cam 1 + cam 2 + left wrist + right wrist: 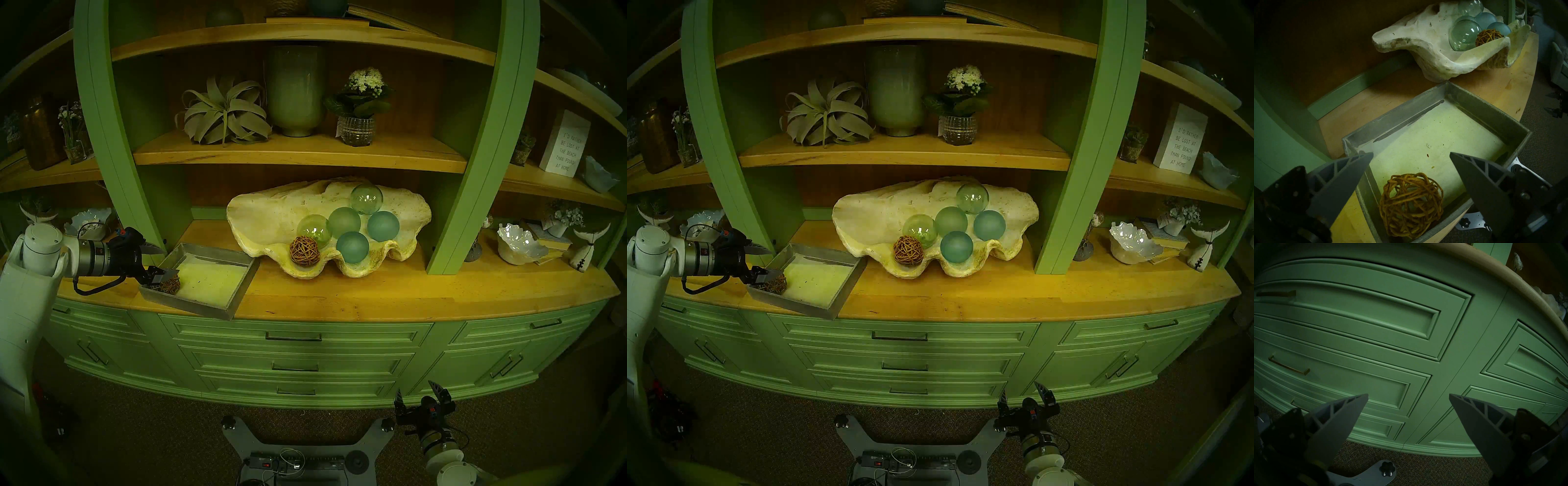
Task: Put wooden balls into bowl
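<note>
The left gripper (1411, 153) is spread wide and holds nothing; one finger is over the tray's left wall, the other over its front wall, and a rattan ball (1411, 206) lies between and below them, untouched as far as the wrist view shows. That ball sits in the near-left corner of the grey square tray (217, 307), which rests at the counter's left end with one corner jutting past the front edge of the wooden counter (373, 298).

Just right of the tray, touching or nearly touching its far corner, stands the giant clam-shell bowl (268, 217), set toward the back at mid-counter. It contains one second rattan ball (304, 250), at the front left lobe, and five glass spheres (353, 247): two clear green, three frosted teal or green. So there are two rattan balls, one in the bowl and one in the tray.

The right gripper (422, 395) hangs low before the green drawer fronts (1373, 324), fingers wide apart and empty.
</note>
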Tool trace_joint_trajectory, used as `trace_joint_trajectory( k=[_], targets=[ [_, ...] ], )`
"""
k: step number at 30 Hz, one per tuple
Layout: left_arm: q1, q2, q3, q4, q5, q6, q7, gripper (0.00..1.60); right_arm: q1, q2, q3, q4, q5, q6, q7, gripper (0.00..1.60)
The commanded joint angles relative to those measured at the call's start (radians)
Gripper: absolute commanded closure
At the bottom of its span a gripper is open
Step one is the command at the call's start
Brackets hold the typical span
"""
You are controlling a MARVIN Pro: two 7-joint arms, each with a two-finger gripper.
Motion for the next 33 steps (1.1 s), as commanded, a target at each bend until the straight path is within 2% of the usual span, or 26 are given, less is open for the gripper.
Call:
trace_joint_trajectory(
  k=[1, 9, 14, 24, 33],
  targets=[
    [-0.036, 0.060, -0.009, -0.023, 0.012, 0.022, -0.019, 0.00, 0.000, 0.001, 0.002, -0.025, 0.000, -0.004, -0.001, 0.00],
    [-0.036, 0.070, -0.007, -0.014, 0.020, 0.035, -0.029, 0.00, 0.000, 0.001, 0.002, -0.026, 0.000, -0.003, -0.001, 0.00],
    [-0.052, 0.071, 0.022, 0.008, 0.032, 0.043, -0.042, 0.00, -0.001, 0.001, 0.002, -0.027, 0.000, -0.003, -0.001, 0.00],
    [-0.101, 0.045, 0.098, 0.071, 0.058, 0.014, -0.032, 0.00, -0.001, 0.001, 0.002, -0.027, 0.000, -0.003, -0.001, 0.00],
    [-0.148, 0.039, 0.133, 0.108, 0.062, -0.009, -0.027, 0.00, 0.000, 0.001, 0.002, -0.026, 0.000, -0.003, -0.001, 0.00]
  ],
)
